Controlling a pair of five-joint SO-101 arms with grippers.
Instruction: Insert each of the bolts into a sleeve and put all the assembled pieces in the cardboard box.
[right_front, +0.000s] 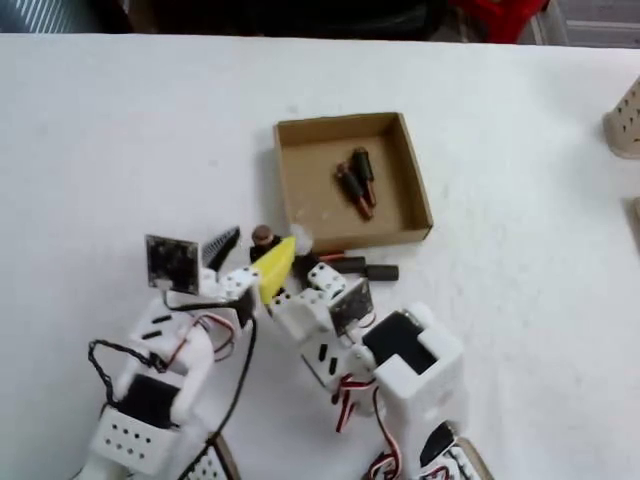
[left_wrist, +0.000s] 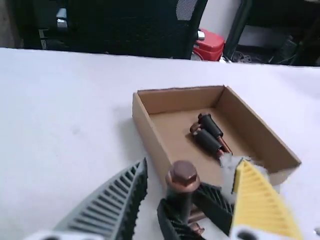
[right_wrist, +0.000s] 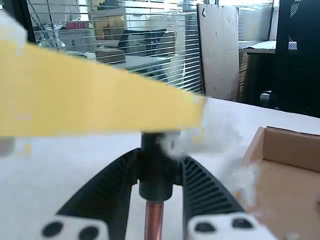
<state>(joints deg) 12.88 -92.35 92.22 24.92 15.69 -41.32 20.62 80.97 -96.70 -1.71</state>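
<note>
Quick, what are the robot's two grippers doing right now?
Left gripper: jaws open.
Right gripper: jaws closed on a sleeved bolt.

The high view looks steeply down from a fixed place above the near edge of the table (right_front: 120, 130), far enough to take in the cardboard box (right_front: 300, 200) in the middle. The left wrist view sits low, close behind the left gripper (left_wrist: 192, 165), and faces across the table to the box and the chairs (left_wrist: 125, 25) behind, while the right wrist view is almost at table level, very near the right gripper (right_wrist: 157, 165), facing the window blinds (right_wrist: 150, 40). All three views share the box, and both wrist views share the sleeve (right_wrist: 156, 190) gripped there.
</note>
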